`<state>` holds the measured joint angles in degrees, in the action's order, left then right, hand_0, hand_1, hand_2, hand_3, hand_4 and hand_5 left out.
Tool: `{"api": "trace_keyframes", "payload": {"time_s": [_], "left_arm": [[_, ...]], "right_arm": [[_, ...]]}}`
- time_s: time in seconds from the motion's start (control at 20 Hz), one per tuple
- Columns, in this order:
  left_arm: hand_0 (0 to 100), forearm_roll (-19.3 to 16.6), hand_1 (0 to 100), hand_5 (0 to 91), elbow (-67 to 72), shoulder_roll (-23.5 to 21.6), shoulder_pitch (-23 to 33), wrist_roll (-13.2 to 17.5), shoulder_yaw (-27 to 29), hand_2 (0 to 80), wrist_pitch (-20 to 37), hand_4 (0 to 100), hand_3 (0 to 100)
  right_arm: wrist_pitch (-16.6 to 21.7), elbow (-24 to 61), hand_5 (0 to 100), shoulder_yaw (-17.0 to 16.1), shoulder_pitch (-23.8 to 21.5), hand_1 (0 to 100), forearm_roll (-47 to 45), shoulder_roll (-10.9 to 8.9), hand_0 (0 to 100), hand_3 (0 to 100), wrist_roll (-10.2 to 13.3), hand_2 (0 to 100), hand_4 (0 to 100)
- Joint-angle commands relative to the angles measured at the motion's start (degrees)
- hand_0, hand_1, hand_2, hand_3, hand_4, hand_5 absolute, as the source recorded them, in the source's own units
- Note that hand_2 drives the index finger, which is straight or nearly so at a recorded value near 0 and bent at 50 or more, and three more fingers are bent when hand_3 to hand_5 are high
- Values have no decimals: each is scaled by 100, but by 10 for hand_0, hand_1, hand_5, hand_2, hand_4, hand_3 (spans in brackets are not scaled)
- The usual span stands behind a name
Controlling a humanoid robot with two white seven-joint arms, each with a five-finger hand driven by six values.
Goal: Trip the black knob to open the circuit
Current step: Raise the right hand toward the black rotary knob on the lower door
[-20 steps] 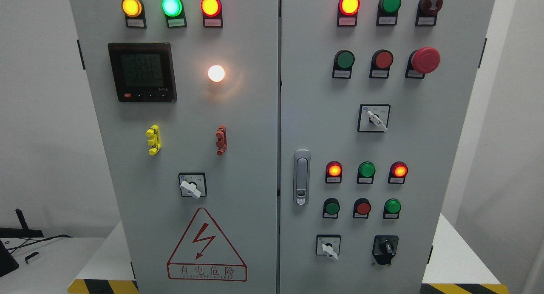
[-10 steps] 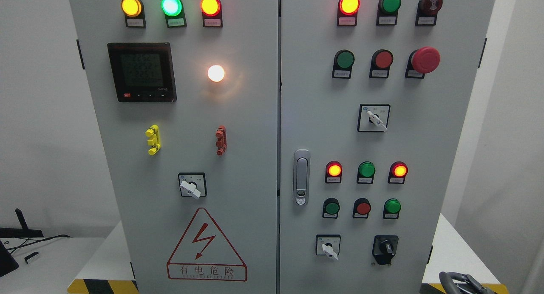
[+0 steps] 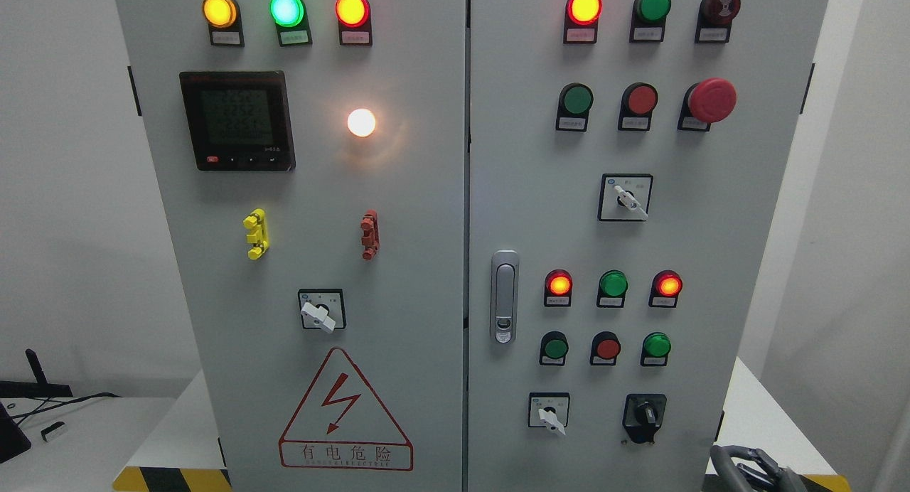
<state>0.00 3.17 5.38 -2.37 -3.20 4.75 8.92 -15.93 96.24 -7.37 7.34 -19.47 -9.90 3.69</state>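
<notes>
Now we are only at the approach: our right hand (image 3: 746, 467) shows low right, its grip unreadable, below the untouched knob (image 3: 645, 412); next it must rise and turn it.

A white table (image 3: 764, 428) with hazard-striped edge carries the grey electrical cabinet (image 3: 426, 264).
</notes>
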Motion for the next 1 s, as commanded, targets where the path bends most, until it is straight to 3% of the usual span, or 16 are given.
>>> {"api": "trace_keyframes", "payload": {"time_s": [0.0,0.25,0.6,0.95], "left_arm": [[120,-176,389,0,0,-2,0,3,0,0,5,0,0],[120,-176,389,0,0,7,0,3,0,0,5,0,0],[120,-176,389,0,0,-2,0,3,0,0,5,0,0],[120,-176,389,0,0,-2,0,3,0,0,5,0,0]], "right_arm": [[19,-229,893,236,31,794,154,-3,316,1000,8,507,991],[28,-229,888,297,31,812,163,-3,350,1000,0,505,985],[19,-211,878,429,136,854,180,-3,473,1000,8,484,968],[2,-167,879,578,242,857,295,6,492,1000,26,477,966]]}}
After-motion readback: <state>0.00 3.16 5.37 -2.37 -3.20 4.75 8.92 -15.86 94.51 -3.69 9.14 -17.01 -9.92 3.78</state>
